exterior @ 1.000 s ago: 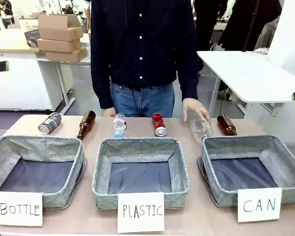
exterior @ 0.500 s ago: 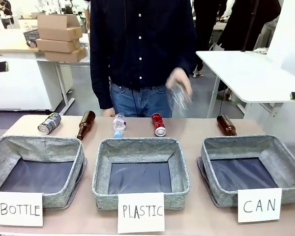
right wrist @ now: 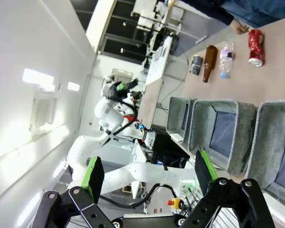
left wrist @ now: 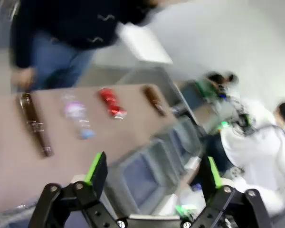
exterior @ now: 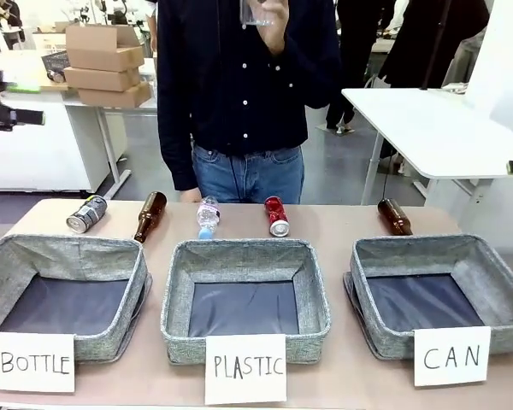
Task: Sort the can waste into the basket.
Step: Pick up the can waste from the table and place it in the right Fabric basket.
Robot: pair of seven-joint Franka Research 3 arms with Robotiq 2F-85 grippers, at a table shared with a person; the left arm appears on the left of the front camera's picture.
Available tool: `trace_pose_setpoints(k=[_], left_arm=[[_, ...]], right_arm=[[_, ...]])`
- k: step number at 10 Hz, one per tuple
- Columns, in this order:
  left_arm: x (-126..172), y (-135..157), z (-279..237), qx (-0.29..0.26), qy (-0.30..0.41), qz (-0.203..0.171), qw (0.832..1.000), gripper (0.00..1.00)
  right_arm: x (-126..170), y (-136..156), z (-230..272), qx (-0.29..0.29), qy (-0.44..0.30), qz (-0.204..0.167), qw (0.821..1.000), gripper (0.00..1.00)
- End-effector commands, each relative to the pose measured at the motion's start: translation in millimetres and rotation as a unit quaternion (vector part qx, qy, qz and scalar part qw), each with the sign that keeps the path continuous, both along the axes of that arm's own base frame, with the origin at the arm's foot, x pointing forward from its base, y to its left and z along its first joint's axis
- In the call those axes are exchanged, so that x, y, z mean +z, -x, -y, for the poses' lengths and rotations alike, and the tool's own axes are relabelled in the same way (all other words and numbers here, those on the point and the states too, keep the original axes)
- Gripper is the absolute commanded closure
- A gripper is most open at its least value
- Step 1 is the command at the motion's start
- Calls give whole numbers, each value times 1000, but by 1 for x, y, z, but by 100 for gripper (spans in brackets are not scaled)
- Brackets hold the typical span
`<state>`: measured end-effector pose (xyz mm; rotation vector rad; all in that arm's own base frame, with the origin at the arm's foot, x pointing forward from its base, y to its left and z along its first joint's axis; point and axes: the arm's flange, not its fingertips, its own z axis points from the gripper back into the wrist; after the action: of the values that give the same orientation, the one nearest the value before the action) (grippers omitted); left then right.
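The red can (exterior: 276, 215) lies on the table's far side behind the middle bin, and the dark can (exterior: 86, 213) lies at the far left. The grey basket (exterior: 410, 247) with the "CAN" card (exterior: 451, 355) stands at the right, with nothing in it. My left gripper (left wrist: 153, 171) hangs open above the table, and its blurred view takes in the red can (left wrist: 111, 102). My right gripper (right wrist: 148, 175) is open, high and well back from the table. Its view holds the red can (right wrist: 255, 40), the dark can (right wrist: 196, 65) and the basket (right wrist: 265, 137).
Bins carded "BOTTLE" (exterior: 64, 256) and "PLASTIC" (exterior: 244, 256) stand left and middle. Two brown bottles (exterior: 150, 215) (exterior: 394, 216) and a small plastic bottle (exterior: 208, 216) lie along the far side. The person's hand (exterior: 269, 17) holds a clear bottle up high.
The person's hand has picked the clear plastic bottle off the table near the CAN basket and raised it high. A dark arm part at the left edge has shifted.
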<state>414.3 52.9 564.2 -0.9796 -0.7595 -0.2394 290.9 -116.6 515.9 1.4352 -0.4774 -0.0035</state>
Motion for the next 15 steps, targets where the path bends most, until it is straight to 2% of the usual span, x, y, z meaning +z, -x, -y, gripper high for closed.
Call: trace_pose_setpoints(k=[1,2,3,4,5,6,7,9,10,11,12,13,14,15], left_arm=[[-4,-75,-29,102,-41,-173,979,0],[-15,-104,-39,116,-65,-206,969,0],[-25,-121,-45,103,-122,-237,958,0],[-37,-133,-48,59,-157,-253,953,0],[-48,-141,-50,34,-186,-258,947,0],[-48,-143,-48,-5,-138,-247,959,0],[-69,-138,-49,90,-173,-246,949,0],[-69,-138,-49,90,-173,-246,949,0],[-68,-143,-49,56,-171,-255,950,0],[-80,-177,-50,133,-187,-305,924,0],[-99,-210,-47,143,-226,-332,904,0],[-117,-234,-41,108,-232,-376,891,0],[-132,-250,-34,110,-230,-405,878,0],[-144,-263,-29,124,-253,-410,867,0]], right_arm=[[3,-4,1,-1,-5,18,1000,0],[3,-4,1,-1,-5,18,1000,0],[3,-4,1,-1,-5,18,1000,0],[3,-4,1,-1,-5,18,1000,0],[3,-4,1,-1,-5,18,1000,0],[3,-4,1,-1,-5,18,1000,0],[3,-4,1,-1,-5,18,1000,0],[3,-4,1,-1,-5,18,1000,0],[3,-4,1,-1,-5,18,1000,0],[3,-4,1,-1,-5,18,1000,0],[3,-4,1,-1,-5,18,1000,0],[3,-4,1,-1,-5,18,1000,0],[3,-4,1,-1,-5,18,1000,0],[3,-4,1,-1,-5,18,1000,0]])
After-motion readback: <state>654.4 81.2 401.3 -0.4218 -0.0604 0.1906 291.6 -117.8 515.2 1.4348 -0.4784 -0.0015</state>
